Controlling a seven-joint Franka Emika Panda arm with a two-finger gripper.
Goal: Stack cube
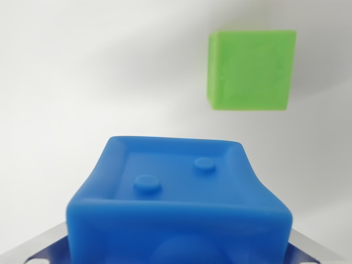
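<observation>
Blue, glossy and hollow-faced, a moulded plastic cube [179, 203] with two round studs in its recess fills the lower part of the wrist view, pinched between the metal fingers [41, 247] of the gripper [179, 253], whose tips show at both bottom corners. Beyond it, toward the wrist view's upper right, a green plastic cube [250, 70] rests apart on the white surface [82, 82].
</observation>
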